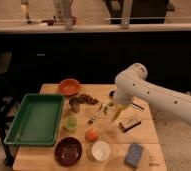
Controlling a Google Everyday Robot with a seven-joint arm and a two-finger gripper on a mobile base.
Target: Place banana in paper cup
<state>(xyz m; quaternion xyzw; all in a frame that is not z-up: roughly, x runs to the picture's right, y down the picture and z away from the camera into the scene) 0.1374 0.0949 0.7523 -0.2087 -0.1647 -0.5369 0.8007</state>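
The tool [110,109] hung over the middle of the tabletop [145,138], somewhat toward the right edge, right at the banana [117,113]. How far it was open, and whether it had hold of the banana, could not be told. The paper cup [100,150] stood near the front edge, well apart from the banana, between a dark bowl [68,150] and a blue sponge [134,154]. An orange [91,134] lay just behind the paper cup.
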